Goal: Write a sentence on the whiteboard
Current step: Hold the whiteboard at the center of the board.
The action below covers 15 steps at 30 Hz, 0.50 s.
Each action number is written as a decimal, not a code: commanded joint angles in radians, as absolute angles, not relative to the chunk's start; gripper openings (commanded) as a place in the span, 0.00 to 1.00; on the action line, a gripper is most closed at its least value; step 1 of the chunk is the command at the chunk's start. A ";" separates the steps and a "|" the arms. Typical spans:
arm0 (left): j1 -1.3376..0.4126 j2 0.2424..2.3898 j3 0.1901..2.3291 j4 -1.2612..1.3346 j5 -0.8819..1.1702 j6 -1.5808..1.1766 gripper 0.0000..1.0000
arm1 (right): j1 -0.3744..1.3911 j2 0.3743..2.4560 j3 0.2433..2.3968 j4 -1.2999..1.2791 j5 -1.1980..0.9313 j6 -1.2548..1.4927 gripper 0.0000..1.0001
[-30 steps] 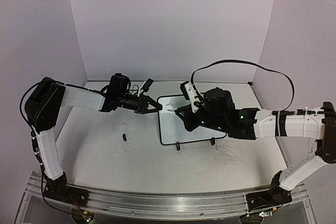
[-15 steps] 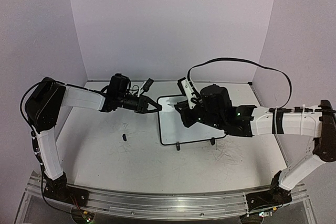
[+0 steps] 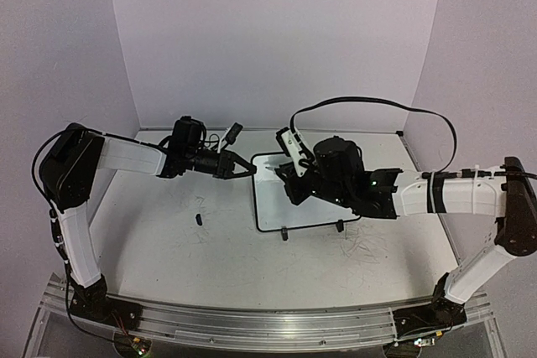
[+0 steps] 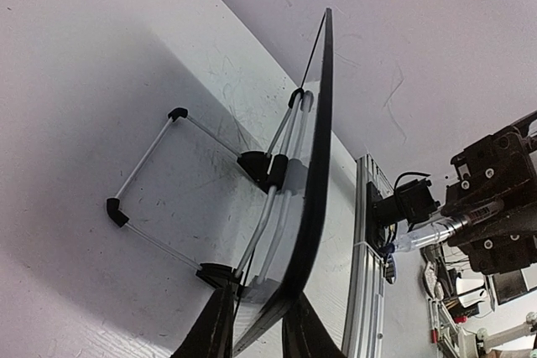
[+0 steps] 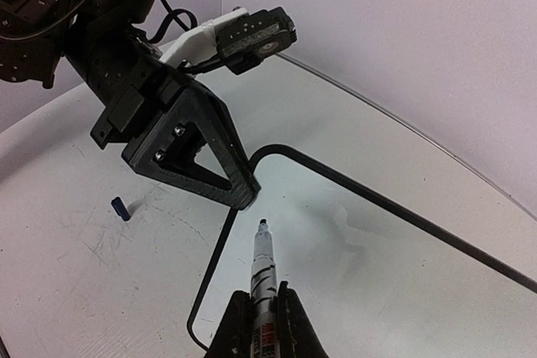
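Observation:
The whiteboard (image 3: 281, 207) stands tilted on its two black feet at the table's middle. Its face (image 5: 377, 241) shows no sentence, no written words. My left gripper (image 3: 248, 169) is closing on the board's top-left corner. The left wrist view shows the black frame edge (image 4: 323, 123) running down between its fingers (image 4: 214, 333). My right gripper (image 5: 258, 324) is shut on a marker (image 5: 264, 266), uncapped. Its tip points at the board just inside that corner, close under the left gripper (image 5: 201, 157). I cannot tell whether the tip touches. The right gripper also shows in the top view (image 3: 288, 180).
A small blue marker cap (image 5: 121, 208) lies on the scuffed tabletop left of the board, also in the top view (image 3: 199, 219). The board's wire stand (image 4: 143, 165) reaches out behind it. Walls close in at the back and sides. A black cable (image 3: 377, 102) arcs above the right arm.
My right arm has moved slightly left, keeping the marker near the top-left corner. The left gripper has begun closing on the corner, its arm almost still.

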<state>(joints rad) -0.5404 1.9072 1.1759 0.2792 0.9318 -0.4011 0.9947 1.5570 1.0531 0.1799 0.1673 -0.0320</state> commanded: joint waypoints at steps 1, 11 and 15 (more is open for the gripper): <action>-0.538 1.897 1.207 0.327 0.942 -0.408 0.17 | 1.000 1.582 1.086 0.223 0.188 -0.053 0.00; -0.541 1.918 1.225 0.342 0.974 -0.423 0.15 | 1.000 1.612 1.100 0.245 0.188 -0.053 0.00; -0.542 1.916 1.223 0.346 0.974 -0.420 0.11 | 1.000 1.616 1.103 0.252 0.198 -0.057 0.00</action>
